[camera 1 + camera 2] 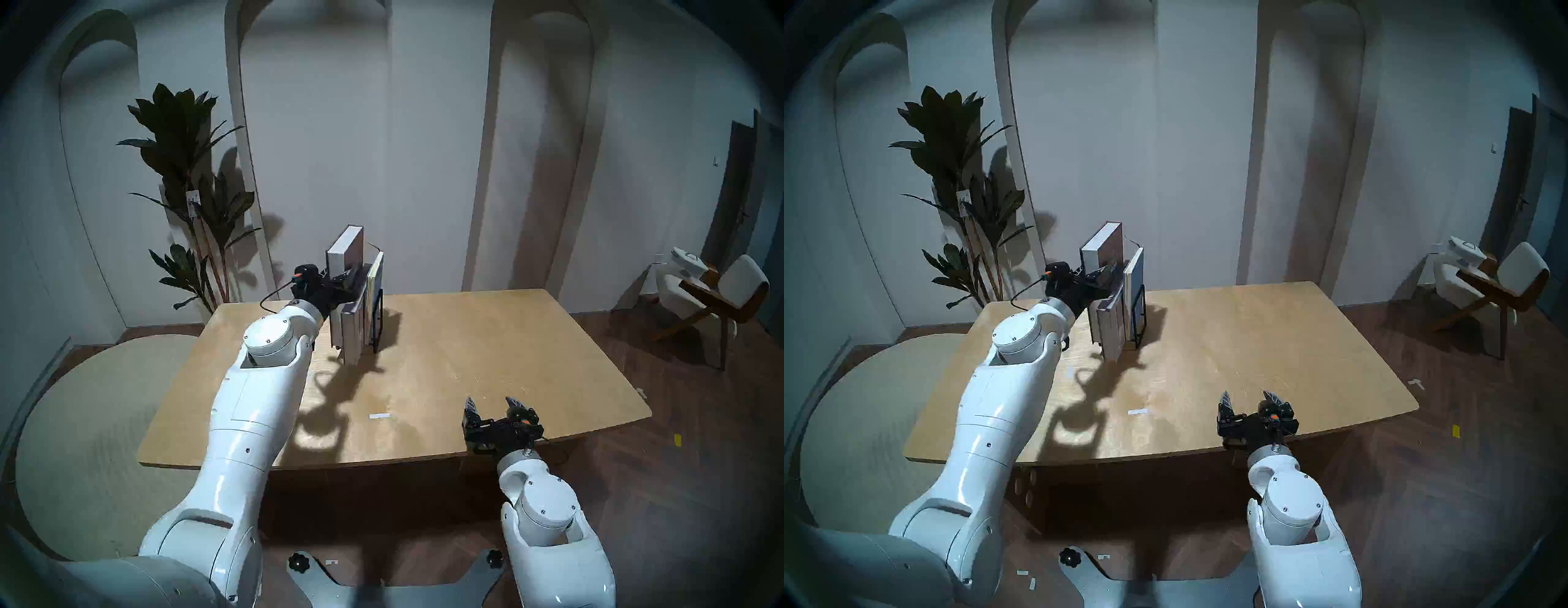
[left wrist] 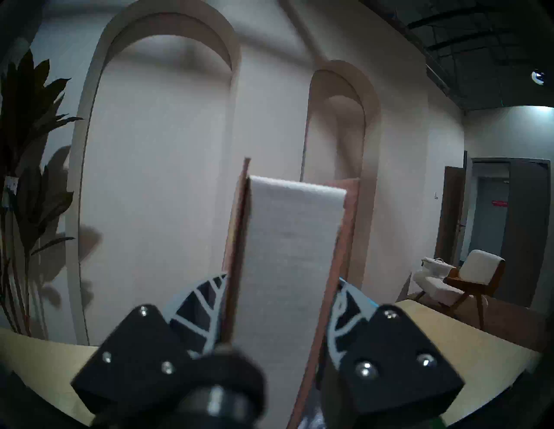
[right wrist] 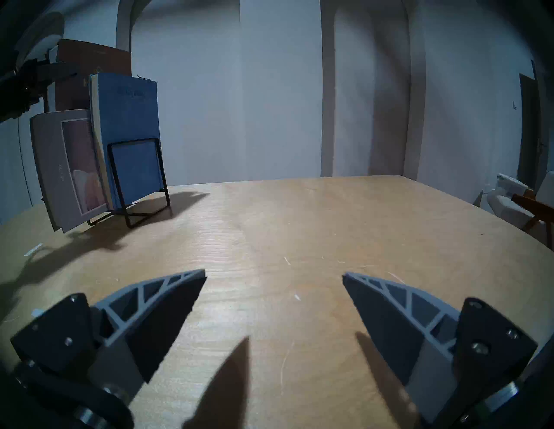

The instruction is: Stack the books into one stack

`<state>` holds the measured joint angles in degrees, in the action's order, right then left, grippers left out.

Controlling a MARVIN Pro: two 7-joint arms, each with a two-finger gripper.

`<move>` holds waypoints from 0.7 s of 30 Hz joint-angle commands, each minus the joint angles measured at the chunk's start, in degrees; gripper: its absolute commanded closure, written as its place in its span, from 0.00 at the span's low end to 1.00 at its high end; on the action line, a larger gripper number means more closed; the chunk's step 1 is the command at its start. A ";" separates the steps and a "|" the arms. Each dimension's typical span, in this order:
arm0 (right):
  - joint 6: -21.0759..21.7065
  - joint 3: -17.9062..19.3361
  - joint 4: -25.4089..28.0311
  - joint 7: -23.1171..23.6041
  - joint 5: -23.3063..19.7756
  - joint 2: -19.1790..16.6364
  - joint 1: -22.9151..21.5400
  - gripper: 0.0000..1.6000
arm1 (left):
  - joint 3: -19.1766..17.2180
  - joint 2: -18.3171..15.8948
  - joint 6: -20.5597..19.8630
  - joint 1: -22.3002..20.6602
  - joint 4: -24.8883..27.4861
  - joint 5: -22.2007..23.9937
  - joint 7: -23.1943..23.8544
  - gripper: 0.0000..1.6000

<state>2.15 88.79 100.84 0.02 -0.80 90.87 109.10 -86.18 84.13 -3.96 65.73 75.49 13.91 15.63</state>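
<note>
Left gripper (image 2: pixel 281 299) has its jaws clamped on the brown book (image 2: pixel 292 263), one finger pressed to each cover, page block facing the wrist camera. The book stands upright, higher than its neighbours at the far-left part of the table (image 1: pixel 488 361), apparently partly out of the black wire rack (image 3: pixel 136 179).

To do this step well: lift straight up until the bottom edge clears the rack, keep the book vertical (a thick volume could slip or swing), avoid dragging the lavender-grey book (image 3: pixel 70 167), then lay it flat on open table as the base.

Right gripper (image 3: pixel 274 278) hovers low over the near table edge, jaws wide apart, holding nothing.

Count: three books (brown, lavender-grey, blue book (image 3: pixel 129 119)), one rack, two grippers.
</note>
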 commanded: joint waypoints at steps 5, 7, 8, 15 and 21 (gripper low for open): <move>-0.24 -0.09 1.26 0.06 -0.12 0.13 -0.18 0.00 | 0.05 0.23 3.47 -1.24 4.06 -2.18 -2.33 1.00; -0.25 -0.09 1.22 0.06 -0.11 0.13 -0.20 0.00 | 0.58 0.35 3.39 -1.81 4.89 -3.38 -3.37 1.00; -0.25 -0.09 1.21 0.06 -0.11 0.13 -0.21 0.00 | 0.60 0.54 3.34 -2.24 4.87 -2.63 -2.43 1.00; -0.27 -0.09 1.14 0.05 -0.10 0.13 -0.25 0.00 | 2.55 0.28 5.29 -1.44 9.76 -5.73 -4.24 1.00; -0.28 -0.09 1.08 0.05 -0.08 0.14 -0.28 0.00 | 4.79 -0.28 7.78 -0.35 14.00 -9.46 -5.57 1.00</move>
<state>2.15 88.80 100.78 0.02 -0.78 90.88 109.08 -83.26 84.50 0.10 65.87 82.59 8.26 11.26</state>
